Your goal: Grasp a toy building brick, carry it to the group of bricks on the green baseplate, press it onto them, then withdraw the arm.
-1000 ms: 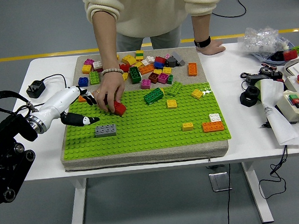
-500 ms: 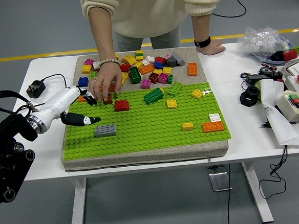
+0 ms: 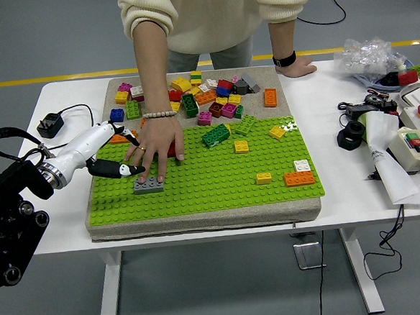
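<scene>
Left hand [image 3: 112, 151] hovered at green baseplate [image 3: 219, 189] left edge, fingers spread, grasping nothing. Person's hand [image 3: 154, 148] touched grey brick [image 3: 148, 185], hiding red brick. Loose bricks [image 3: 205, 93] lay beyond. Best wait, then approach grey brick low, thumb opposite fingers.

left hand [image 3: 109, 151] | fingers [image 3: 124, 169] spread, empty | extended from left

The robot's left hand [image 3: 112, 151] has a white shell with black fingertips, on a silver wrist and black arm. The person wears a cream sweater [image 3: 214, 13], a bead bracelet [image 3: 159, 114] and a black watch [image 3: 284, 59].
</scene>
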